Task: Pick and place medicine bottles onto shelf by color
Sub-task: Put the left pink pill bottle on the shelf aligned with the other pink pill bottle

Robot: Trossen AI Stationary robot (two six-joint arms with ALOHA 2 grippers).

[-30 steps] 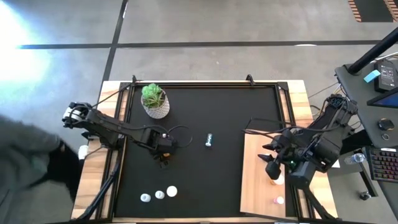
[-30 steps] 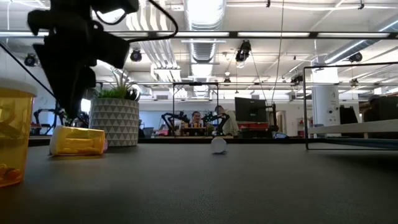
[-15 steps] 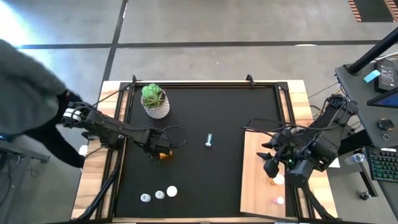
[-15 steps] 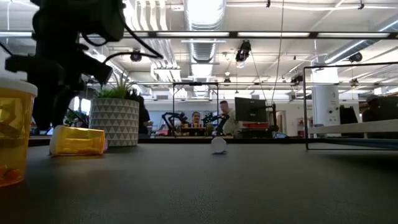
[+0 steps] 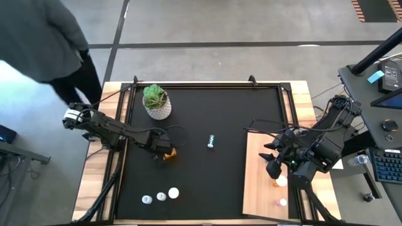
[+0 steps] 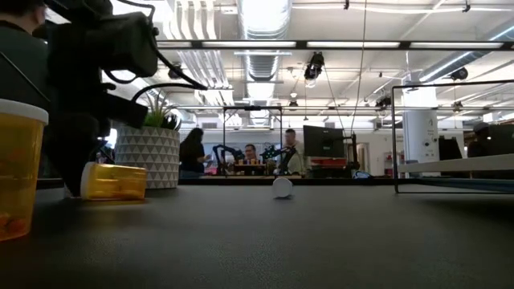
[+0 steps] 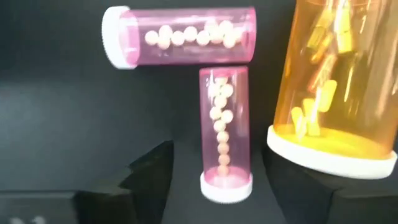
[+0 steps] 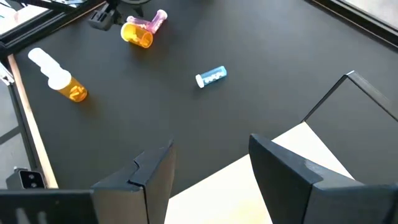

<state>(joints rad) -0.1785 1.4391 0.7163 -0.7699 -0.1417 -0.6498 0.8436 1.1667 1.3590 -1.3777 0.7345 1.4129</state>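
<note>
My left gripper [image 5: 161,151] points down over a cluster of medicine bottles on the black mat and stands open. In the left wrist view its fingers flank a lying pink bottle [image 7: 223,127] without touching it. A second pink bottle [image 7: 180,42] lies crosswise beyond it. An orange bottle [image 7: 336,81] lies on its side next to one finger. My right gripper [image 5: 275,167] hovers open over the shelf [image 5: 259,182], a pale board with two small bottles [image 5: 281,182] on it. A teal-banded bottle [image 5: 211,141] lies mid-mat. My left gripper comes from above, pointing down. The outer side of one finger [image 7: 298,190] lies against the white-capped end [image 7: 292,144] of the lying orange bottle, which rests on its side on the mat. Nothing is pinched between the fingers.
A potted plant [image 5: 156,102] stands at the mat's far left. Three white-capped bottles [image 5: 161,196] stand upright near the front edge; one orange one [image 6: 16,172] looms close in the low view. A person [image 5: 44,37] walks past the table's far left corner.
My left gripper has come down onto the mat beside the lying orange bottle, which has slid a little along the mat. The person at the left has walked toward the far side. My right arm has kept still.
</note>
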